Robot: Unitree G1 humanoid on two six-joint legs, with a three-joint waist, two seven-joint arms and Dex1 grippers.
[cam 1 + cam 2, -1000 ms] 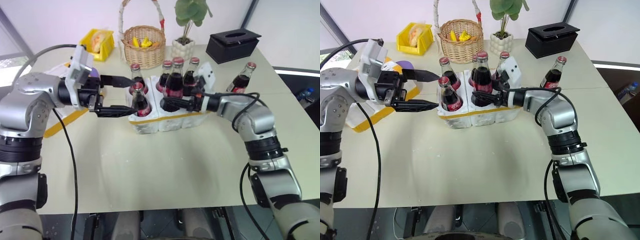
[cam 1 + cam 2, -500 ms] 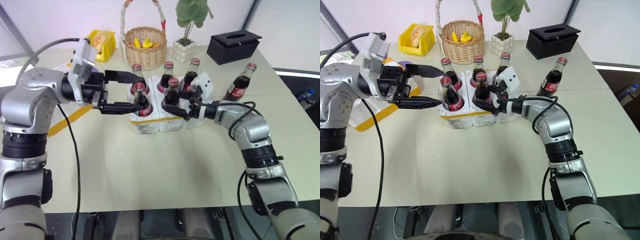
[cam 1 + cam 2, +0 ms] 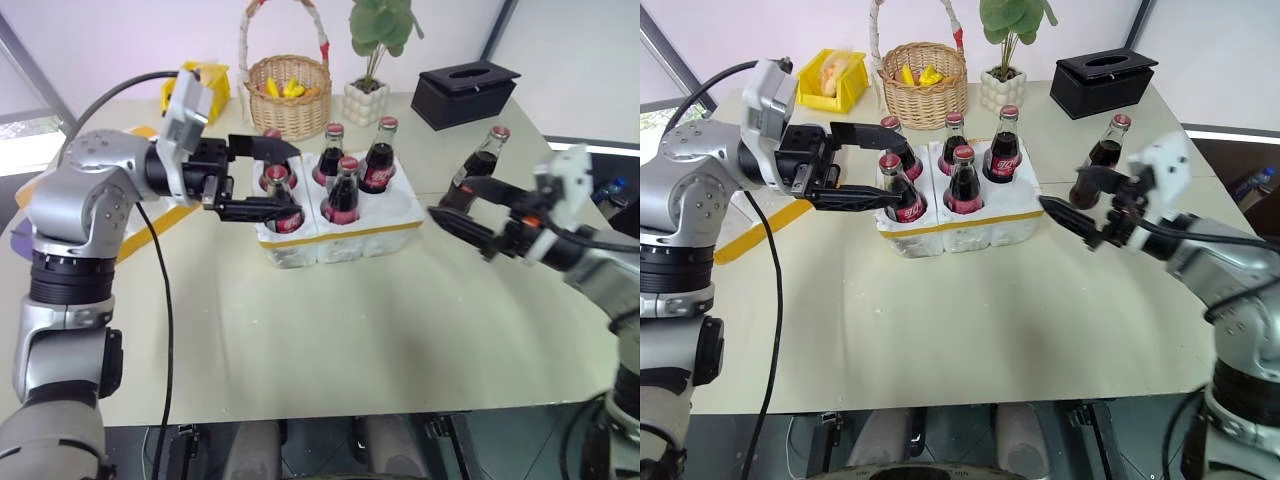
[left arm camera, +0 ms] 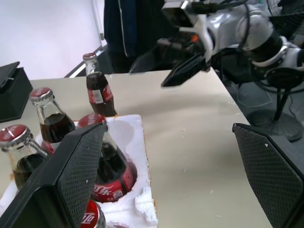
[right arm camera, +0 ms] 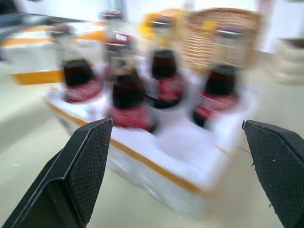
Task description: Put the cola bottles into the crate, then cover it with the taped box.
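The crate (image 3: 958,225) sits near the middle of the table (image 3: 940,330), a low white foam block with a yellow band around its upper edge. Five cola bottles (image 3: 963,182) stand upright in its wells: three along the far row and two in the near row, with the near well on the robot's right side of the crate empty. The sixth cola bottle (image 3: 1104,158) stands upright on the table to the right of the crate, well apart from it and a little farther back.

The left gripper (image 3: 872,165) is level at the crate's left end, its fingers spread wide and holding nothing, close to the near-left bottle. The right gripper (image 3: 1072,197) hangs to the right of the crate, clear of it, on the near side of the lone bottle; its fingers are parted wide and empty.

The taped box (image 3: 760,225) lies left of the crate, mostly hidden behind the left arm. Beyond the crate stand a wicker basket (image 3: 925,84), a potted plant (image 3: 1002,80), a yellow bin (image 3: 830,76) and a black tissue box (image 3: 1105,82).
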